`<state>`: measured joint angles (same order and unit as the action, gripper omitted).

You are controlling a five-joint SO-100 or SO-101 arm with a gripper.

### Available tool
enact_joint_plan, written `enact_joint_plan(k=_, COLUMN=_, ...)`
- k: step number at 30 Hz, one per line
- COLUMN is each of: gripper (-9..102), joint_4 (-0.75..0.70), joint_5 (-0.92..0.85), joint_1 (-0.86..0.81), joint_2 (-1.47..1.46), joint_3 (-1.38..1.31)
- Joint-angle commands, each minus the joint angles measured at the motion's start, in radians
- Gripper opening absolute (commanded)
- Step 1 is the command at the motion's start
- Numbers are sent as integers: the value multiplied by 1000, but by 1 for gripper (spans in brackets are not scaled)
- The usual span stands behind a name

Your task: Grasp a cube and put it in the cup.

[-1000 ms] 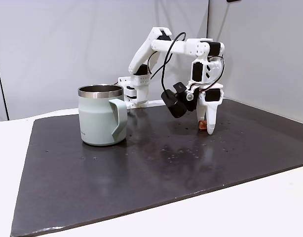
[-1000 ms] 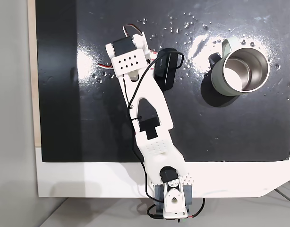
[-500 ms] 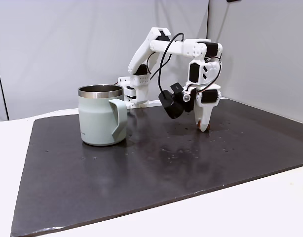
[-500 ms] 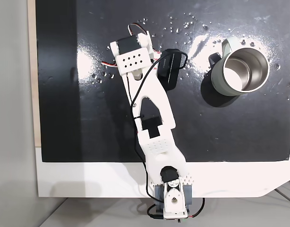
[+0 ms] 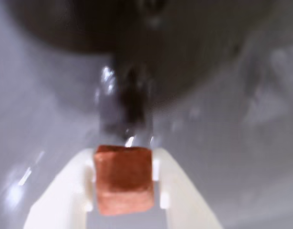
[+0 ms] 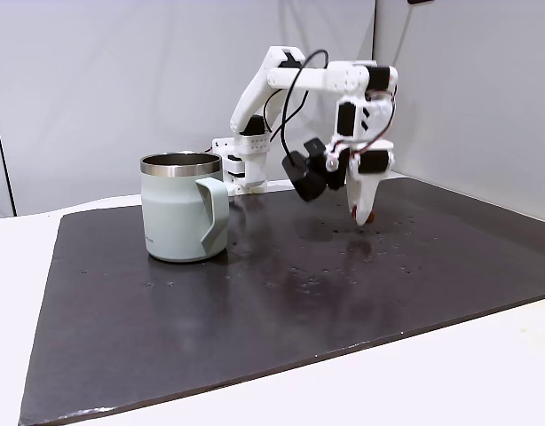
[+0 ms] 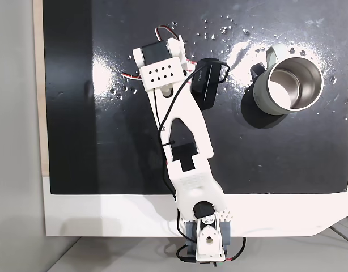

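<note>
End effector (image 5: 123, 191) clamped tight on the cube (image 5: 123, 180), folks: the wrist view has that little reddish-brown block wedged squarely between two pale fingers (image 5: 65, 195), one pressing each side, with blurred glossy dark surface beyond. Over to a fixed view from the side, and the end effector (image 6: 365, 213) points tips-down with a speck of reddish-brown at the very end, clear of the black mat (image 6: 255, 311), a faint reflection under it. Off to the left in that view stands the cup (image 6: 181, 219), pale mint-green with a shiny steel rim, upright, handle turned toward the camera's right, well apart from the end effector. Up top in a fixed view looking down, the white arm (image 7: 182, 127) stretches from its base at the bottom edge across the mat, its wrist section covering the fingertips. The cup (image 7: 264, 99) sits to the right there, steel interior open to the camera. White counter (image 7: 106, 218) frames the mat's lower edge.
</note>
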<state>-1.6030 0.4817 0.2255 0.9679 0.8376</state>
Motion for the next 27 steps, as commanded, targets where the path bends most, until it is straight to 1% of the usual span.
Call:
enact_joint_plan(k=1, gripper=1, joint_4=-86, joint_5=-21, joint_1=-23, joint_2=153, joint_3=-140)
enact_joint_plan(k=3, gripper=1, joint_4=-150, joint_5=-28, joint_1=-35, joint_2=187, joint_3=-225)
enact_joint_plan(k=5, gripper=1, joint_4=-186, joint_5=-38, joint_1=-52, joint_2=232, joint_3=-282)
enact_joint_plan(k=13, gripper=1, joint_4=-187, joint_5=-74, joint_1=-186, joint_2=472, joint_3=-236)
enact_joint_plan(k=19, gripper=2, joint_4=-190, joint_5=-138, joint_1=-268, joint_2=523, joint_3=-230)
enact_joint_plan(k=27, gripper=2, joint_4=-190, joint_5=-278, joint_1=-492, joint_2=600, joint_3=-109)
